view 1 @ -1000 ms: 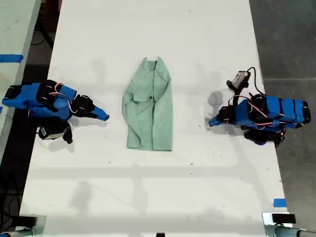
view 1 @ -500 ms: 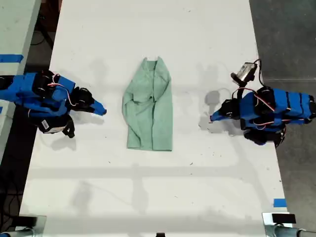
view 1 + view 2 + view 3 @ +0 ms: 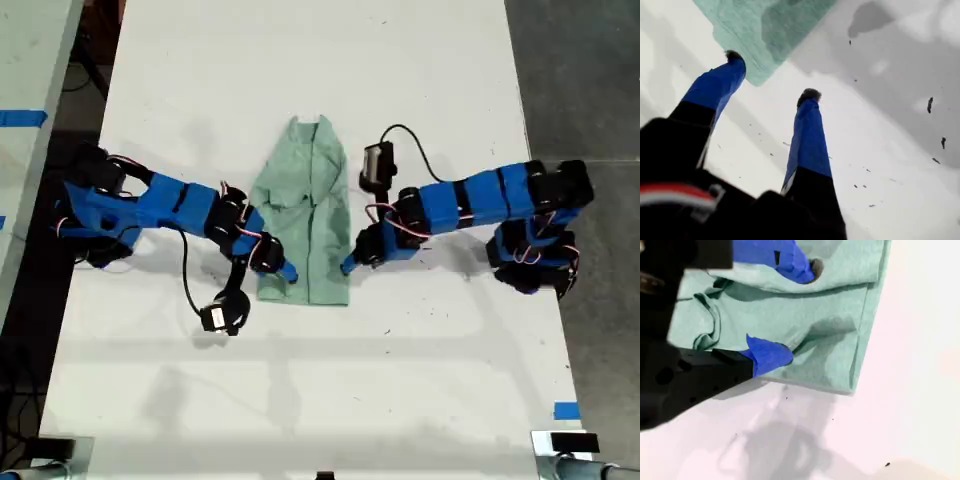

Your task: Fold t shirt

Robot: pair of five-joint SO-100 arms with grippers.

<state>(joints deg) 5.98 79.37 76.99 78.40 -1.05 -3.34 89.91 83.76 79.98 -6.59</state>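
bare white table (image 3: 300, 90) all round t shirt (image 3: 305, 215)

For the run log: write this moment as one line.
t shirt: lying flat, sides folded in | first hand: open at shirt's edge | second hand: open over shirt | grasp: none yet

T shirt (image 3: 303, 225): pale mint-green, plain, no pattern seen.
Table (image 3: 300, 400): white, marked with small dark specks.
First gripper (image 3: 771, 75): blue fingers with black tips, black body behind.
Second gripper (image 3: 790, 307): blue fingers, black body.
Arms: blue segments with black joints; red and white wires.
Tape (image 3: 566, 410): blue.
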